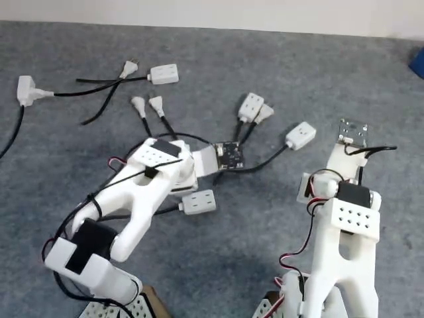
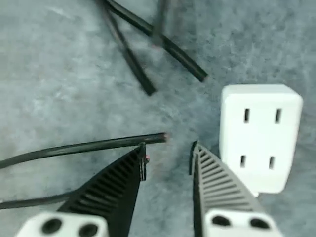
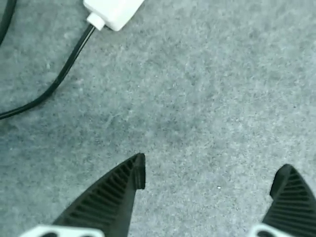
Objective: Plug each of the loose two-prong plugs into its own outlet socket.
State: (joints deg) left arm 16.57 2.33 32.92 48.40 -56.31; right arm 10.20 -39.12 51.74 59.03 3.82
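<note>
we judge that the left pincer (image 2: 168,152) is held low over the grey carpet (image 1: 298,59) to work among the cords. its ribbed fingers stand parted by a modest gap with nothing between them, and a black cable (image 2: 84,146) ends just beside one fingertip. the white outlet socket (image 2: 259,136) lies flat just beside the other finger, not touching it, with its slots facing up, so a plug could be brought straight to it. in the high view this outlet socket (image 1: 199,202) sits at about seven o'clock from the left arm's camera board (image 1: 228,156). two loose plugs (image 1: 138,104) rest side by side at about ten o'clock from that board, well apart from the pincer. they are not yet in any socket, so we take the task as barely under way.

the right pincer (image 3: 213,170) hovers over bare carpet with its fingers spread wide and empty, which looks to us like a waiting pose. a second outlet socket (image 3: 112,11) lies ahead of it with its cable, well apart. in the high view that second outlet socket (image 1: 300,134) is at about nine o'clock from the right arm's wrist board (image 1: 353,132).
</note>
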